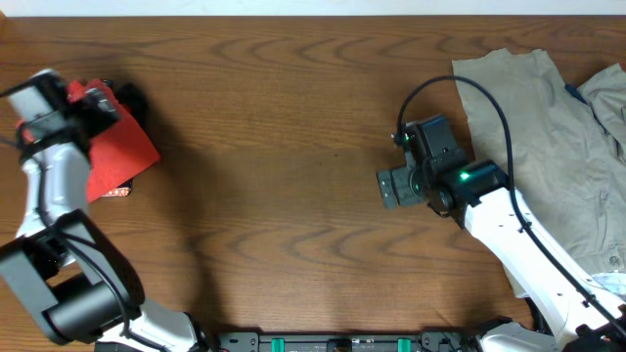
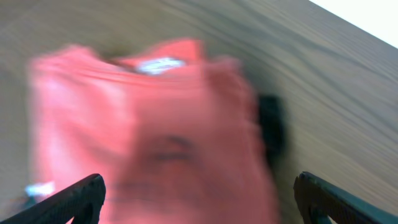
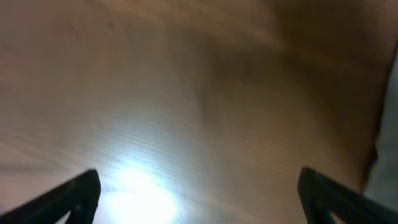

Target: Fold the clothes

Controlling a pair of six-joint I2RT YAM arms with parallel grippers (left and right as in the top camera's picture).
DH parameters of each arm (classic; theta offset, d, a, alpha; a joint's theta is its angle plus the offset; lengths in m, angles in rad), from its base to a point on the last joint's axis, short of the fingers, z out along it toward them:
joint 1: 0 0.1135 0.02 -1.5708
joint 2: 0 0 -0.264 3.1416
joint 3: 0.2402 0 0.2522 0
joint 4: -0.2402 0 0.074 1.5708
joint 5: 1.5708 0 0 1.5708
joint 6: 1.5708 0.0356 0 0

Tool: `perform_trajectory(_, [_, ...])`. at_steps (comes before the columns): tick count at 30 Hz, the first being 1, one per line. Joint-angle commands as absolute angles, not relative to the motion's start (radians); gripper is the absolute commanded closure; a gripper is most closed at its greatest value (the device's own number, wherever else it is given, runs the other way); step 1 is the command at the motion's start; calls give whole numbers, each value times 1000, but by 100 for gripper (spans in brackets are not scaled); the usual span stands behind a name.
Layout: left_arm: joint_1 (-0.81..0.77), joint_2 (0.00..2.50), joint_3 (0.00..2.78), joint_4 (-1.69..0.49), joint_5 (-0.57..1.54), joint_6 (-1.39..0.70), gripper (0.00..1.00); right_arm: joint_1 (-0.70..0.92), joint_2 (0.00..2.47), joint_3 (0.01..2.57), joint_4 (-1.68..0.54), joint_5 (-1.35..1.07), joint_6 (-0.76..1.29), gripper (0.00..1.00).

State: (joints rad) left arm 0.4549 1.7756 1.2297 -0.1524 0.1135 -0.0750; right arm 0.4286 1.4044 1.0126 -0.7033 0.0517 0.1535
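1. Desk (image 1: 293, 127): one, brown wood grain, filling the overhead view.

2. Khaki-beige garment (image 1: 548, 147): I count one, spread loose and wrinkled at the desk's right end. One paler piece of cloth (image 1: 608, 93) lies against it at the right edge of view. I cannot tell what kind of garment that is.

3. Arms: two. The left arm (image 1: 44, 196) rises along the left edge. The right arm (image 1: 528, 244) reaches in from the lower right and crosses the near edge of the khaki garment.

4. Coral-red T-shirt (image 1: 117, 152): one, folded into a compact packet at the desk's far left, well apart from the khaki garment. In the left wrist view it is blurred. One white neck label (image 2: 158, 64) shows at its top edge. One dark shape sits at its right side, and I cannot identify it.

5. Pincers: two.
- Left pincer (image 2: 202, 199): over the T-shirt, with the two fingertips spread to opposite sides of the wrist view. The jaws are wide apart and grip nothing, and the shirt lies flat below them.
- Right pincer (image 3: 202, 205): over bare desk just left of the khaki garment. The jaws are fully spread, with only wood grain and one bright glare patch between them. It holds nothing.
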Motion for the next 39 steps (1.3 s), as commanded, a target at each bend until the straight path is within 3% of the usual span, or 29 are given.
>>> perform_trajectory(1, [323, 1773, 1252, -199, 172, -87, 2, 424, 1404, 1021, -622, -33, 172, 1])
perform_trajectory(9, [-15, 1777, 1252, -533, 172, -87, 2, 308, 1417, 1021, -535, -88, 261, 1])
perform_trajectory(15, [-161, 1777, 1252, -945, 172, -88, 2, 123, 1416, 1021, -739, -121, 206, 1])
perform_trajectory(22, [-186, 1747, 1244, -1311, 173, -142, 2, -17, 1412, 1021, -1029, -121, 185, 1])
perform_trajectory(29, [-187, 1413, 1105, -1250, 173, -148, 2, -25, 1242, 986, -1066, -121, 162, 1])
perform_trajectory(39, [-187, 583, 791, -842, 67, -212, 2, 6, 601, 703, -791, -67, 133, 0])
